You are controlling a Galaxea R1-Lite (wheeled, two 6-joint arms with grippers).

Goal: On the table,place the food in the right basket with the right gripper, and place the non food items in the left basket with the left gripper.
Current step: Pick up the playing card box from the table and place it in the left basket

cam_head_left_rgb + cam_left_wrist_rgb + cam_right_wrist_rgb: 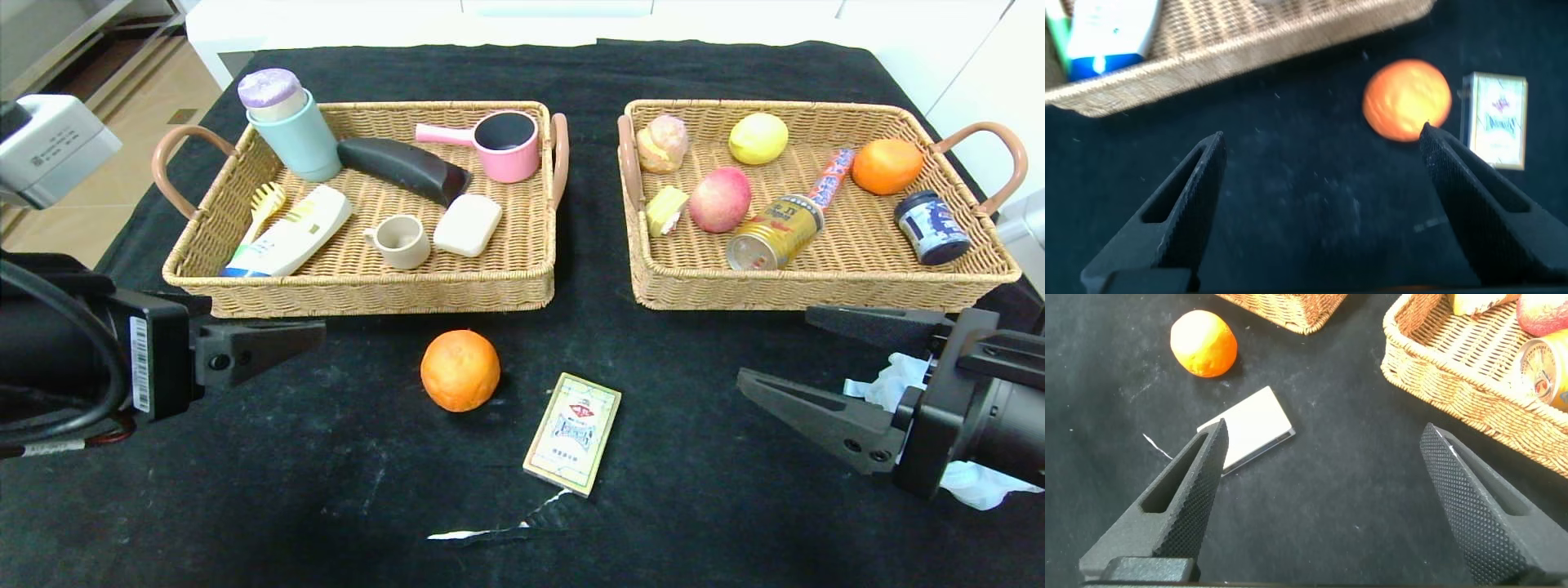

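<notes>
My left gripper [269,347] sits low over the table [245,490], just in front of the left basket [359,290]. Fingers spread wide, nothing between them. The shampoo bottle [286,233] lies in that basket beside a mint cup [298,135], a pink pot [502,143], a small beige cup [400,241] and a soap bar [467,224].

Two things remain loose on the cloth, near each other but not touching: the orange [460,369] in front of the gap side of the left basket, and the card box [573,433] lying flat just past it toward the right. A white tear [498,529] sits in the cloth in front of the box.

The right basket [816,290] holds the peach [719,199], the can [774,231] on its side, a lemon [758,137], a second orange [887,165] and a dark jar [931,227].

My right gripper [775,351] hovers in front of that basket, fingers spread wide and empty.

My read: either pick could come next. For the orange I'd take the right gripper, centre the fingers across its widest part, close gently so it doesn't roll, and lift clear of the basket wall. For the box the left gripper has to go. It's flat, so I'd come straight down and pinch across the short edges. Move one arm at a time, since both targets are close.
</notes>
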